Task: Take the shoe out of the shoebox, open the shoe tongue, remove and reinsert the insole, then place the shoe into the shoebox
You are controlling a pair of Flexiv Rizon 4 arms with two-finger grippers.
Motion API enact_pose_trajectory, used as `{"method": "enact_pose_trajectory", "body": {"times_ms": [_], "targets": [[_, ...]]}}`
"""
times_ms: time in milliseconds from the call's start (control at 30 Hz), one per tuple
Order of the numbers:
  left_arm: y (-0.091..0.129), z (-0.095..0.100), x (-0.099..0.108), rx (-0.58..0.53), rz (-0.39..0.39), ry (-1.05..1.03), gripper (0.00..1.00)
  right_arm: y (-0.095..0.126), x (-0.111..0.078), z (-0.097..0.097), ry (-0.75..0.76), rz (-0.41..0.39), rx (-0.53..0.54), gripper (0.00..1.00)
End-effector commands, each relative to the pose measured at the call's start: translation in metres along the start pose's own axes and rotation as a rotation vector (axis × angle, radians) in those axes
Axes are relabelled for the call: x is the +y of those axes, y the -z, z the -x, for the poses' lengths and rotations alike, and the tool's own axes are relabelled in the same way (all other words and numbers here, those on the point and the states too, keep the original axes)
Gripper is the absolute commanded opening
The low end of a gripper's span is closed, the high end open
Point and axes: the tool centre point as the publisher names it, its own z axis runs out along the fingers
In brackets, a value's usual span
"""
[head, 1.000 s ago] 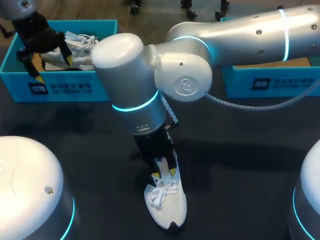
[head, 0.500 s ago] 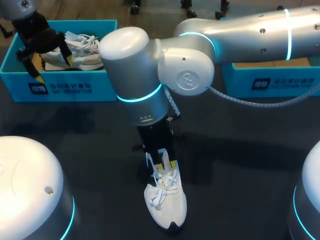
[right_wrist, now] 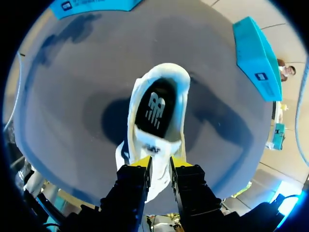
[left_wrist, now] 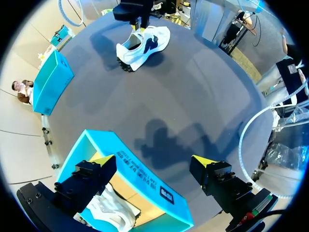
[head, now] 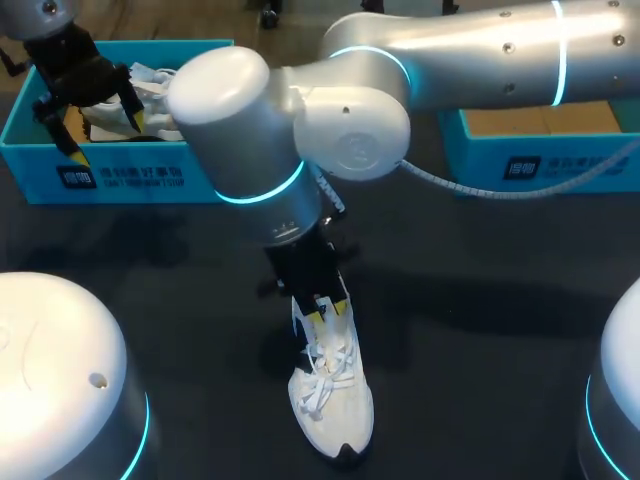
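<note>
Found the shoe [head: 332, 405] upright on the bench [head: 480, 380], lower centre of the head frame, toe toward the bottom edge, dark insole [right_wrist: 155, 108] seated inside. Noted right jaws clenched on the tongue [right_wrist: 153, 146], right arm [head: 400, 90] slanting in from the upper right. Logged left jaws released and spread wide at upper left over the teal shoebox [head: 110, 178], one finger [left_wrist: 94, 169] above the box interior, the other above the bench, second shoe [head: 160, 85] lying in it.
</note>
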Motion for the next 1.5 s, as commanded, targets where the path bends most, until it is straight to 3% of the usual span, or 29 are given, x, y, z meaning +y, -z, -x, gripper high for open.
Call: {"method": "enact_pose_trajectory", "body": {"times_ms": [33,167,333,567,600,633,700,733,767,833,1167,1333,1400,1467,1500], "targets": [[0.0,0.001,0.0,0.003,0.001,0.0,1.0,-0.017,0.008,0.007,0.016,-0.002,0.049,0.22],[0.0,0.001,0.0,0.003,0.001,0.0,1.0,-0.014,0.008,0.011,0.025,0.017,0.063,0.23],[0.0,0.001,0.0,0.003,0.001,0.0,1.0,0.015,0.004,0.016,0.087,0.014,0.023,0.24],[0.0,0.001,0.0,0.003,0.001,0.0,1.0,0.045,0.019,0.013,0.472,0.112,-0.007,0.39],[0.0,0.001,0.0,0.003,0.001,0.0,1.0,0.048,0.025,0.011,0.55,0.122,-0.019,0.49],[0.0,0.001,0.0,0.003,0.001,0.0,1.0,0.05,0.029,0.011,0.607,0.13,-0.027,0.71],[0.0,0.001,0.0,0.003,0.001,0.0,1.0,0.051,0.036,0.01,0.74,0.177,-0.041,1.0],[0.0,0.001,0.0,0.003,0.001,0.0,1.0,0.051,0.037,0.01,0.765,0.189,-0.043,1.0],[0.0,0.001,0.0,0.003,0.001,0.0,1.0,0.052,0.04,0.01,0.88,0.236,-0.069,1.0],[0.0,0.001,0.0,0.003,0.001,0.0,1.0,0.051,0.036,0.005,1.157,0.381,-0.153,1.0],[0.0,0.001,0.0,0.003,0.001,0.0,1.0,0.051,0.036,0.005,1.157,0.381,-0.153,1.0],[0.0,0.001,0.0,0.003,0.001,0.0,1.0,0.035,0.053,0.016,1.301,0.522,-0.15,1.0],[0.0,0.001,0.0,0.003,0.001,0.0,1.0,0.032,0.058,0.021,1.291,0.487,-0.153,1.0],[0.0,0.001,0.0,0.003,0.001,0.0,1.0,0.029,0.064,0.025,1.337,0.521,-0.147,1.0],[0.0,0.001,0.0,0.003,0.001,0.0,1.0,0.027,0.068,0.026,1.341,0.501,-0.139,1.0]]}}
